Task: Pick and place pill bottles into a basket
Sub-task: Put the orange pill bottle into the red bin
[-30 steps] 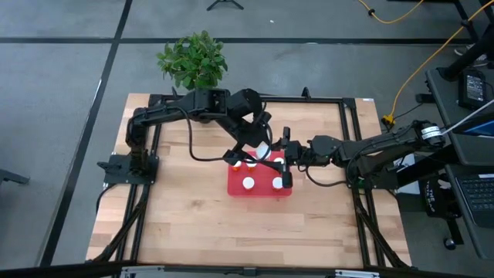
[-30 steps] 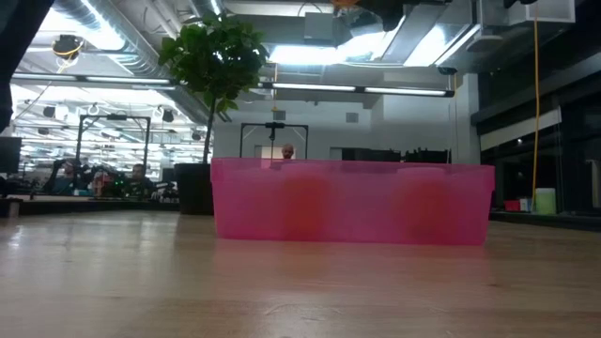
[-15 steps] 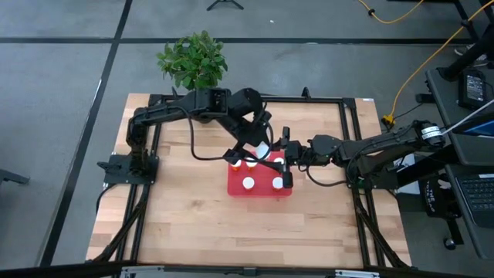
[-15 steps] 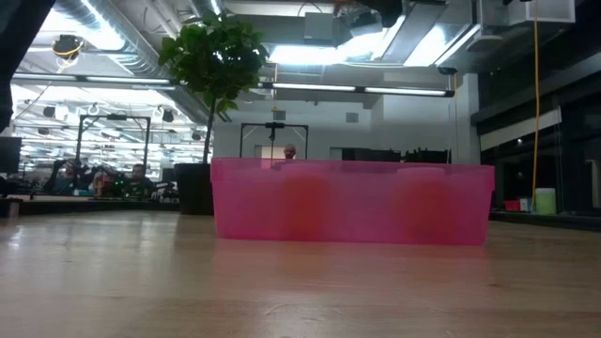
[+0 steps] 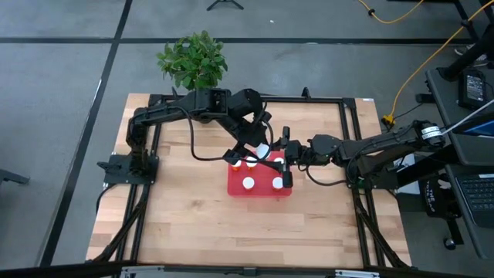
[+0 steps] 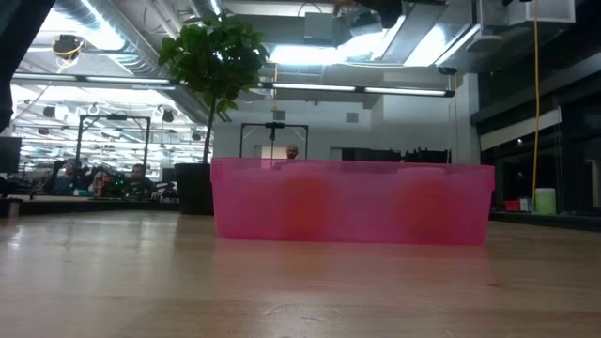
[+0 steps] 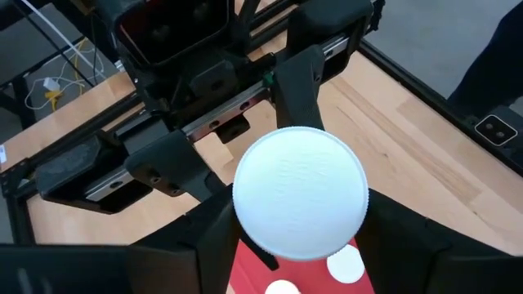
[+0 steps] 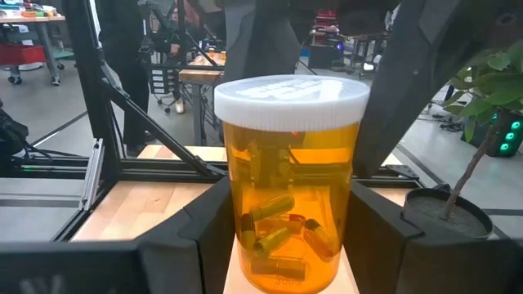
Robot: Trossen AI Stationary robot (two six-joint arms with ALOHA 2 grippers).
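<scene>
One pill bottle (image 5: 262,149), orange with a white cap, hangs above the far part of the red tray (image 5: 233,190), and both grippers are shut on it. My left gripper (image 5: 257,148) comes at it from above, my right gripper (image 5: 270,154) from the table's right. The bottle shows upright in the right wrist view (image 8: 290,204), and its cap shows in the left wrist view (image 7: 300,192). Several other bottles stand upright in the tray, caps up (image 5: 248,184). In the low view the tray (image 6: 352,202) shows two orange blurs through its wall. My left gripper pinches the bottle at its cap (image 7: 245,220) between its two fingers (image 7: 208,245), coming from above and pointing down. The bottle hangs upright below it, clear of the tray. My right gripper pinches the bottle's lower body (image 8: 245,237) between its two fingers (image 8: 200,245), level, from the table's right. The bottle stands upright in the hold, cap up, lifted clear.
A potted plant (image 5: 193,60) stands beyond the table's far left corner; its pot shows in the low view (image 6: 192,188). A black frame (image 5: 309,99) runs round the wooden table top. People and desks show in the room behind.
</scene>
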